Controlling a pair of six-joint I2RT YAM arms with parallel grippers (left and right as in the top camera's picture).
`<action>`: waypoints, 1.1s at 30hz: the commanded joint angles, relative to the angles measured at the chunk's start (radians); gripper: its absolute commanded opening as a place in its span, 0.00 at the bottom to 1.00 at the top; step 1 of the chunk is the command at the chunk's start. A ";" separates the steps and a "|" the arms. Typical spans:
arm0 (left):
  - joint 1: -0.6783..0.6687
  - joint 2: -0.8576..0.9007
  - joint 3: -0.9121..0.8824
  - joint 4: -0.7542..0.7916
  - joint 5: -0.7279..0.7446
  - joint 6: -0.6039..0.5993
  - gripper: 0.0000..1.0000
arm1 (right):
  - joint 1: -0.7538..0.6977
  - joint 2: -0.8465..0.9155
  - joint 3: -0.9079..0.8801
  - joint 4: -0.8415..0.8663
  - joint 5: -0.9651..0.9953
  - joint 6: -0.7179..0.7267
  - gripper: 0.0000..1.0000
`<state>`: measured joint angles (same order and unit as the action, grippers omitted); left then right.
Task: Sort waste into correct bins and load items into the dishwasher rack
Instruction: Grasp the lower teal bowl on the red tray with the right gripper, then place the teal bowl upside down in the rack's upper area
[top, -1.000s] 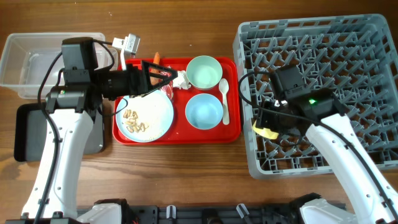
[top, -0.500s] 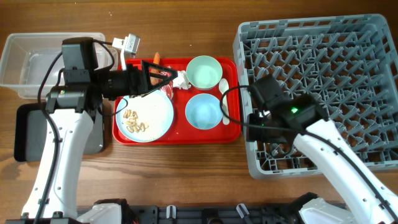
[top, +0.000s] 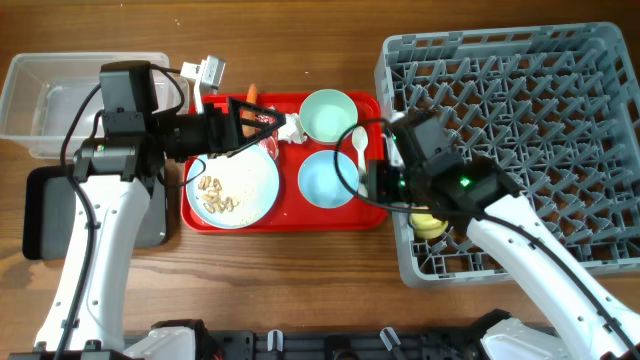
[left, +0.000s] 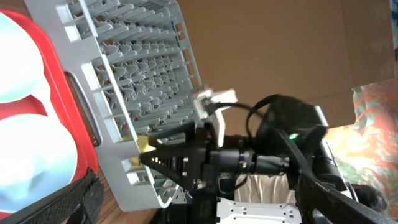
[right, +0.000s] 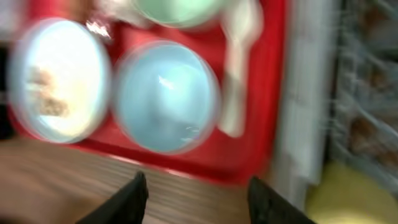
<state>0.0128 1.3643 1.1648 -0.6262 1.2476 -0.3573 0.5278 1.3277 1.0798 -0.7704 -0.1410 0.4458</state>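
Observation:
My left gripper (top: 275, 127) hovers over the back left of the red serving tray, by the small red wrapper (top: 262, 120) and white tissue (top: 293, 128); it looks open and empty. My right gripper (right: 199, 199) is open and empty, at the tray's right edge beside the blue bowl (top: 328, 180). The yellow cup (top: 428, 222) lies in the grey dishwasher rack (top: 520, 140) at its front left corner. The mint bowl (top: 327, 115), white spoon (top: 360, 150) and the plate (top: 232, 188) with beige scraps sit on the tray. The carrot (top: 252, 92) lies on the tray at its back edge.
The clear tub (top: 60, 100) stands at the back left and the black tray (top: 45, 215) in front of it, partly under my left arm. The red serving tray (top: 290, 218) sits mid-table, close against the rack's left wall.
My right gripper drew away from the yellow cup in the rack's front left corner and moved left to the red tray's right edge. My left arm has not moved.

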 joint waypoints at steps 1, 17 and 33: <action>0.020 -0.022 0.007 -0.049 -0.119 0.009 1.00 | 0.006 0.067 0.016 0.030 -0.092 -0.050 0.54; 0.235 -0.242 0.007 -0.333 -1.115 -0.122 1.00 | 0.006 0.465 0.031 0.177 0.024 0.071 0.04; 0.235 -0.237 0.007 -0.333 -1.115 -0.122 1.00 | -0.081 -0.008 0.202 -0.107 1.237 0.079 0.05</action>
<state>0.2436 1.1267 1.1671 -0.9615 0.1459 -0.4698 0.5110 1.2926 1.2850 -0.8413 0.6933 0.5125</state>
